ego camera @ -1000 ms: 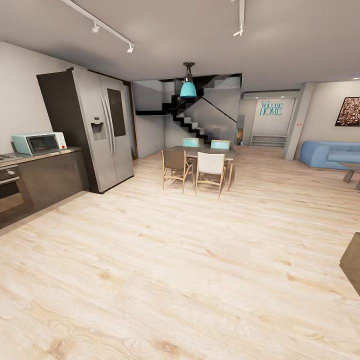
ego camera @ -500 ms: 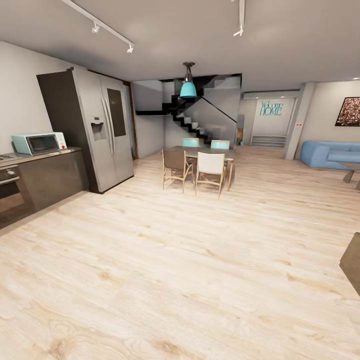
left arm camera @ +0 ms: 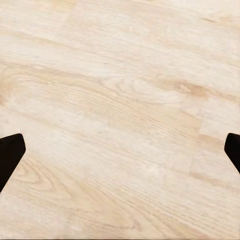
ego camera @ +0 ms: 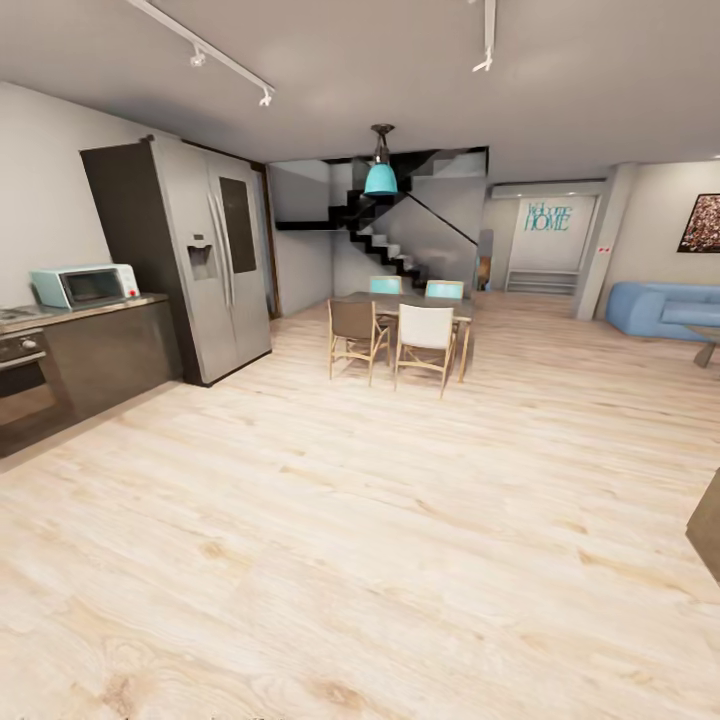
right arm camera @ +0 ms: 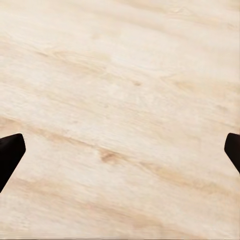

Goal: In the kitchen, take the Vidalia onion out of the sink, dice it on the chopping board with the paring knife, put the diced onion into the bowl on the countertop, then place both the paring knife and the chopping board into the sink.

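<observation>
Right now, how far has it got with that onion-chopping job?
Nothing looks done yet. The head view shows open wooden floor, a dining table, a fridge and a mint microwave on a dark counter. Both wrist views look down on bare floorboards, and the left tool and right tool are open and empty. Everything from fetching the onion onward is left.
</observation>
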Motion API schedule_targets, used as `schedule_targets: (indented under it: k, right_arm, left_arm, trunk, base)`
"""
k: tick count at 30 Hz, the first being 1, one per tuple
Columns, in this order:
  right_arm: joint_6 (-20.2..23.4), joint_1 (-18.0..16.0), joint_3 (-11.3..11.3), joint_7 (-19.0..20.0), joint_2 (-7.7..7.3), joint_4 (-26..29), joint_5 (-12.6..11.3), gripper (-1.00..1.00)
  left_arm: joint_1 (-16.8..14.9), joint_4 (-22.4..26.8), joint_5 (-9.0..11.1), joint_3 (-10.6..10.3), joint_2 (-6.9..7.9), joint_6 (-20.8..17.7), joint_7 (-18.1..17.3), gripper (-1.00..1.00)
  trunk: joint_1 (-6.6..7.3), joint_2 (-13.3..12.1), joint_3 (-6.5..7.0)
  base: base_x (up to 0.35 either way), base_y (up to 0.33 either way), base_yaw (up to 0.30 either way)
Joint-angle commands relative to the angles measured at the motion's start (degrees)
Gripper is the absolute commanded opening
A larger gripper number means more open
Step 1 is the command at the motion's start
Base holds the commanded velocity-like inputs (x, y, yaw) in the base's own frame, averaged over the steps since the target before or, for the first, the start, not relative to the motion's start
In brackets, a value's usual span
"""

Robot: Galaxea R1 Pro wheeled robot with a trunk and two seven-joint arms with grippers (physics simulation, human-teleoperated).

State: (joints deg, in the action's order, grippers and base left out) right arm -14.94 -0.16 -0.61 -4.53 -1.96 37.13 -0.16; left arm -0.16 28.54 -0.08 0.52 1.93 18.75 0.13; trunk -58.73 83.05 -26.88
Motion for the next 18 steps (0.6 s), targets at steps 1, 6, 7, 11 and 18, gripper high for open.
schedule_targets:
  k: [1,6,7,11,18]
  right_arm:
    - [-0.1,0.0,0.0,-0.2,-0.02,-0.2,0.0,1.00]
    - [-0.1,0.0,0.0,-0.2,-0.05,-0.8,-0.1,1.00]
    - [-0.1,0.0,0.0,-0.2,-0.06,-0.9,-0.1,1.00]
    - [-0.2,0.0,0.0,-0.2,-0.06,-1.0,-0.1,1.00]
    - [-0.2,0.0,0.0,-0.3,-0.06,-1.0,0.0,1.00]
  left_arm:
    - [0.0,-0.1,0.0,0.1,0.01,0.1,0.0,1.00]
    - [0.0,-0.5,0.0,0.1,0.32,0.2,0.0,1.00]
    - [0.0,-0.6,0.0,0.1,0.36,0.2,0.0,1.00]
    - [0.0,-0.6,0.0,0.2,0.43,0.1,0.1,1.00]
    - [0.0,-0.6,0.1,0.1,0.41,0.1,0.1,1.00]
  trunk:
    - [0.00,0.0,-0.05]
    - [0.00,0.0,-0.05]
    - [0.00,0.0,-0.05]
    - [0.00,0.0,-0.05]
    - [0.00,0.0,-0.05]
  base:
    - [0.000,0.000,0.195]
    - [0.050,-0.039,0.233]
    - [0.150,-0.157,0.255]
    - [0.186,-0.208,0.261]
    - [0.228,-0.235,0.263]
